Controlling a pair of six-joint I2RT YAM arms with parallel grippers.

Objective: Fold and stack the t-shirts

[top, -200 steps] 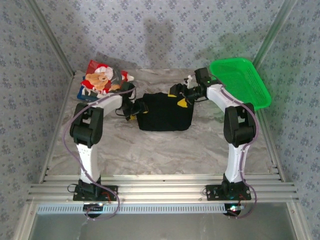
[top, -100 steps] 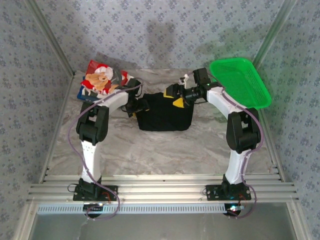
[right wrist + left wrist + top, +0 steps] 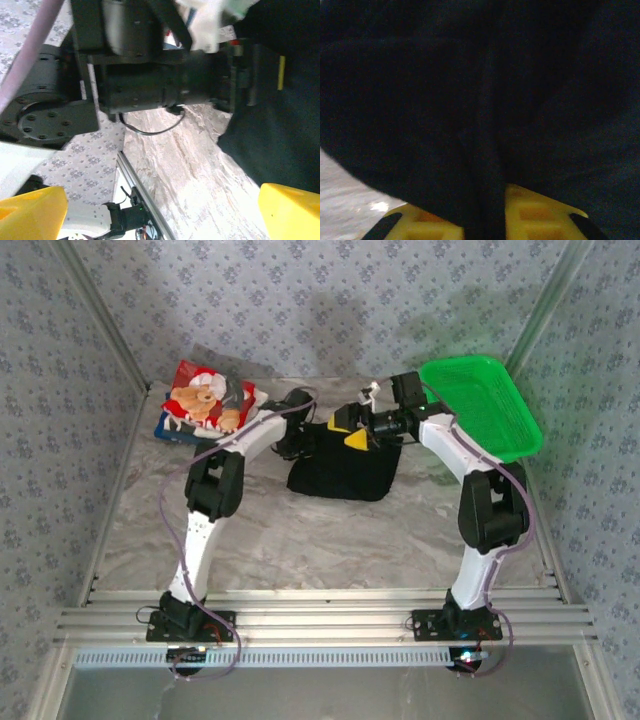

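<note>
Top external | black shirt (image 3: 340, 472) is folded at centre of table (image 3: 260, 530), not yet stacked | bear shirt (image 3: 205, 400) is laid on blue shirt (image 3: 168, 427) at 10 o'clock | left gripper (image 3: 305, 440) is clamped on black shirt's 11 o'clock edge | right gripper (image 3: 349, 430) is spread wide, nothing held

The marble-patterned table (image 3: 300, 540) carries three things. A black t-shirt (image 3: 345, 475), folded into a rough block, lies just past centre toward twelve o'clock. At ten o'clock, in the far corner, a red-and-white teddy-bear t-shirt (image 3: 200, 400) lies on a dark blue t-shirt (image 3: 165, 427) whose edge shows beneath it. At two o'clock a green mesh basket (image 3: 490, 410) sits at the table's far right edge.
</note>
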